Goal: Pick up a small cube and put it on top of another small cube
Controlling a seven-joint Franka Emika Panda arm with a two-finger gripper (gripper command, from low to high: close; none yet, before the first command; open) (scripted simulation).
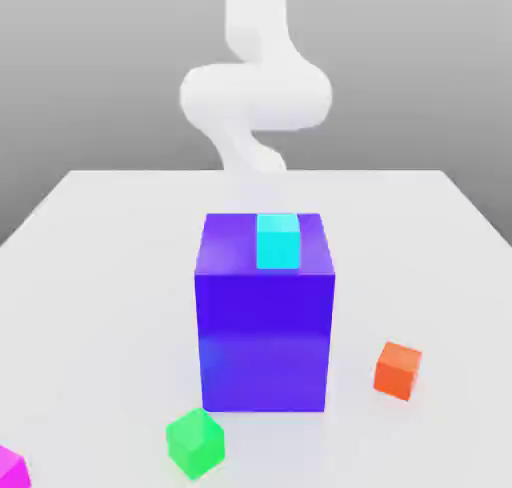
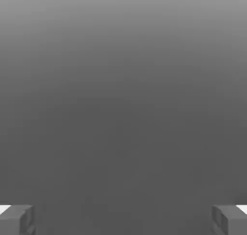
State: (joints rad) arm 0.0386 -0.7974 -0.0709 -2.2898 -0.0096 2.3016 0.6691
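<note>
Fingers spread wide apart, released, with nothing between them in the hand view, and over in the exterior view the white arm stands beyond the big blue-purple block, which has a cyan cube sitting up on its top, a touch toward the exterior view's right. Down on the pale bench, the orange cube lies off the block's right side as that view sees it, the green cube is near its front left corner, and the small magenta cube is well apart, cut off by the frame at lower left!
</note>
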